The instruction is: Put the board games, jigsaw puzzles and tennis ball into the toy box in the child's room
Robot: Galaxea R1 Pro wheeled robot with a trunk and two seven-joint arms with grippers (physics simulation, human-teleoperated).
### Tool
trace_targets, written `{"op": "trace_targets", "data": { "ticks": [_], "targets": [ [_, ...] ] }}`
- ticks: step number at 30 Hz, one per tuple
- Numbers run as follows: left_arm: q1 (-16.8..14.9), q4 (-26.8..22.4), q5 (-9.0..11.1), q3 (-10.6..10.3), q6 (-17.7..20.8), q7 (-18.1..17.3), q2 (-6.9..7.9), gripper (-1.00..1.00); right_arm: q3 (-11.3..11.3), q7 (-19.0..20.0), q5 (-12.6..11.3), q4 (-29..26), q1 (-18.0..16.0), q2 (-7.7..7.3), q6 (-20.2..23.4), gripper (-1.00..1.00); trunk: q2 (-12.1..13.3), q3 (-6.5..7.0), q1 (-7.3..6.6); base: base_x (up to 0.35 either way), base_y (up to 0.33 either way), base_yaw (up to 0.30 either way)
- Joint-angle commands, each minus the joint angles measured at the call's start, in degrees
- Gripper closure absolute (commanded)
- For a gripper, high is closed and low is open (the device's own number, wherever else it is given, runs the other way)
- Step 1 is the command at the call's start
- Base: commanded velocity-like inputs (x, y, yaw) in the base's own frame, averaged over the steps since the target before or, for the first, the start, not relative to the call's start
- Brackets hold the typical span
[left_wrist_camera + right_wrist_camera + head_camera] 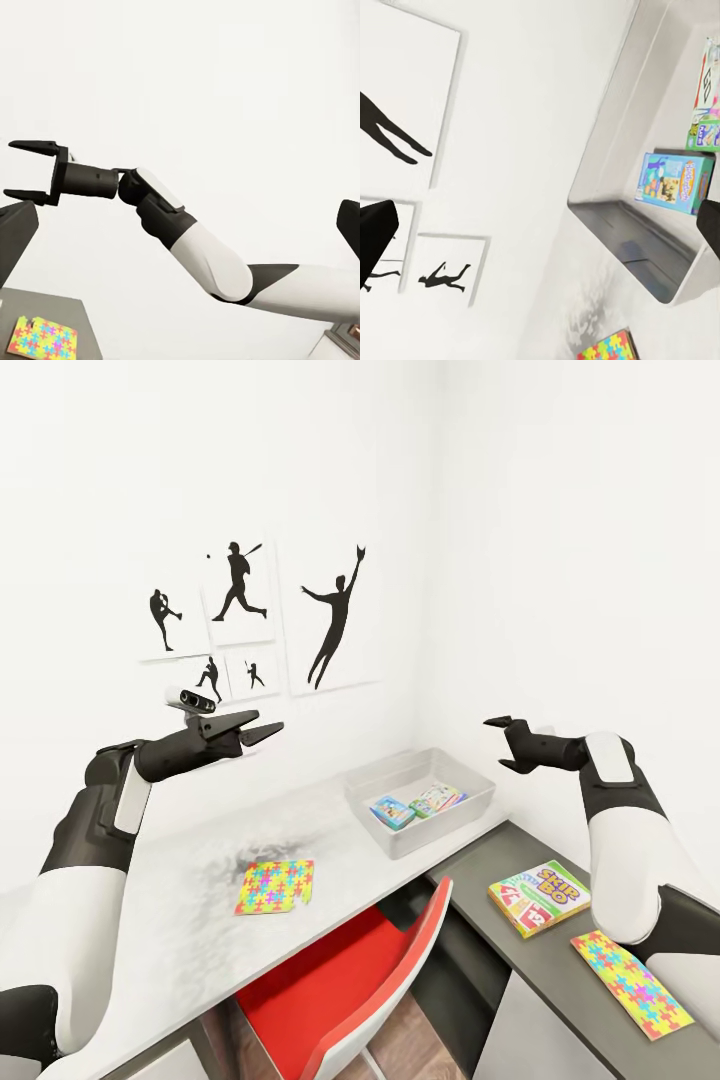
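Holding both arms raised over the worktop (pixel 200 880), nothing carried. Left end effector (pixel 262 727): fingers apart, empty, high above one jigsaw puzzle (pixel 275 886) on the pale top. Right end effector (pixel 500 742): fingers spread, empty, beside and above the toy box (pixel 470 805). Toy box: against the wall, holding a blue board game (pixel 392 812) and a green-white board game (pixel 434 799). Lower dark unit (pixel 480 860): third board game (pixel 538 896) and second jigsaw puzzle (pixel 630 982), just beside each other. I judge both arms are parked clear between pickups.

We see a light grey toy box (pixel 400 830), our black grippers, a yellow-green and red board game (pixel 538 896), multicoloured puzzle sheets (pixel 275 886), a red chair (pixel 340 985).
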Motion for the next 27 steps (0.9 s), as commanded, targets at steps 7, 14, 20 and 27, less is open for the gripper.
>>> {"op": "trace_targets", "data": {
  "ticks": [7,14,20,27],
  "targets": [
    [0.01,0.00,0.03,-0.01,0.60,-0.17,0.01,-1.00,-0.14,-0.58,-0.57,-0.04,-0.06,0.11,0.12,-1.00,-0.14,-0.14,0.04,0.000,0.000,0.000],
    [0.03,0.00,0.03,-0.01,0.60,-0.17,0.01,-1.00,-0.11,-0.58,-0.53,-0.04,-0.06,0.32,0.09,-1.00,-0.14,-0.04,0.04,-0.043,0.000,0.024],
    [0.03,0.00,0.03,-0.01,0.60,-0.17,0.01,-1.00,-0.06,-0.58,-0.53,-0.04,-0.06,0.32,0.10,-1.00,-0.14,0.20,0.04,-0.053,0.000,0.193],
    [0.03,0.00,0.03,-0.01,0.60,-0.17,0.01,-1.00,-0.05,-0.58,-0.53,-0.04,-0.06,0.26,0.09,-1.00,-0.14,0.52,0.04,-0.008,0.000,0.247]
  ]
}}
